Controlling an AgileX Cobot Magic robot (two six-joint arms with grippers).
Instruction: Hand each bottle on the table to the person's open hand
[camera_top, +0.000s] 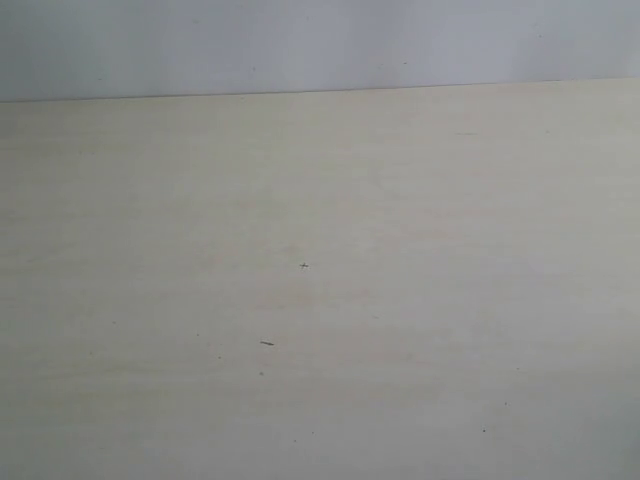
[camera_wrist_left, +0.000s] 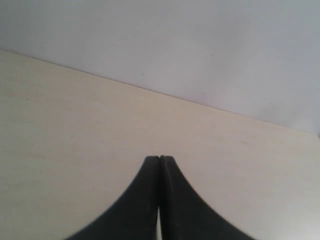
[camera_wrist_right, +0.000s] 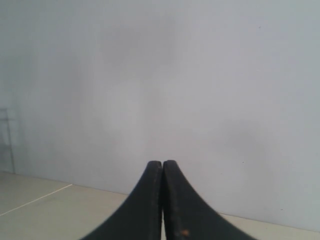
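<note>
The pale beige table (camera_top: 320, 300) fills the exterior view, bare apart from a few tiny dark specks. No bottle and no hand show in any view. My left gripper (camera_wrist_left: 160, 159) is shut, its black fingers pressed together with nothing between them, above the tabletop (camera_wrist_left: 75, 140). My right gripper (camera_wrist_right: 162, 163) is also shut and holds nothing, pointing at the wall with a strip of table (camera_wrist_right: 60, 210) below it. Neither gripper shows in the exterior view.
A plain grey-white wall (camera_top: 320, 45) stands behind the table's far edge (camera_top: 320, 91). A thin metal frame (camera_wrist_right: 7, 140) shows at the edge of the right wrist view.
</note>
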